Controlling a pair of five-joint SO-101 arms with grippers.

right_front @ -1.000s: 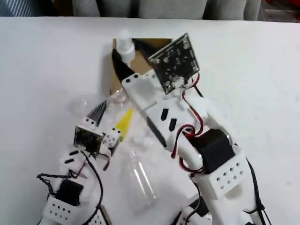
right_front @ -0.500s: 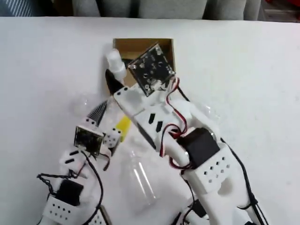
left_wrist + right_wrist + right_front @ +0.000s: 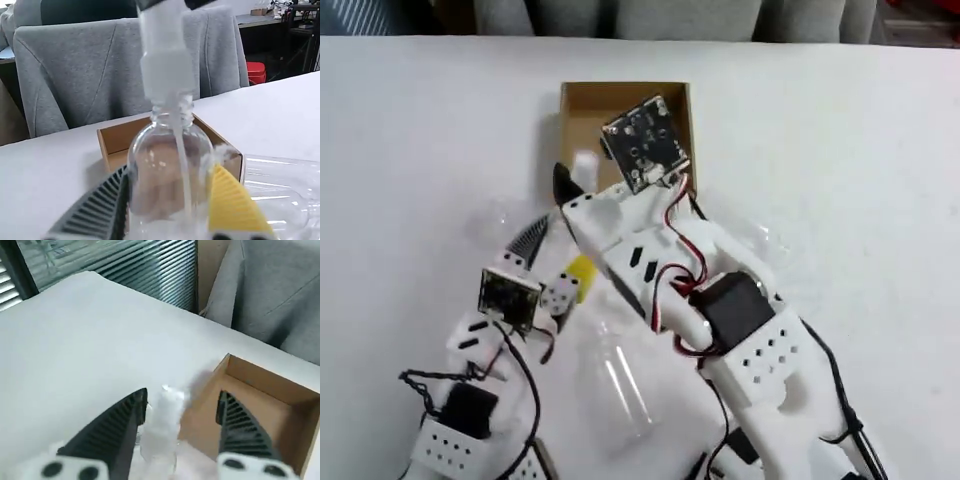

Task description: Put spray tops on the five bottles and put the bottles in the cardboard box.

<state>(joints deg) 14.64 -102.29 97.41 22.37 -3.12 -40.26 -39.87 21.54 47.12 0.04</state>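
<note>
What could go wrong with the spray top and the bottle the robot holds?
1. The spray top sits above the threads of the bottle in the left gripper, not fully down, so it might tip or pop off.
2. The right gripper is open wider than the top, which could slip sideways.
3. A second clear bottle lies loose on the table and could get knocked.

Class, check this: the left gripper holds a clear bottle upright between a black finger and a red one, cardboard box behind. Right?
One slip: the left wrist view shows the left gripper has a yellow finger, not a red one. The rest stands.
</note>
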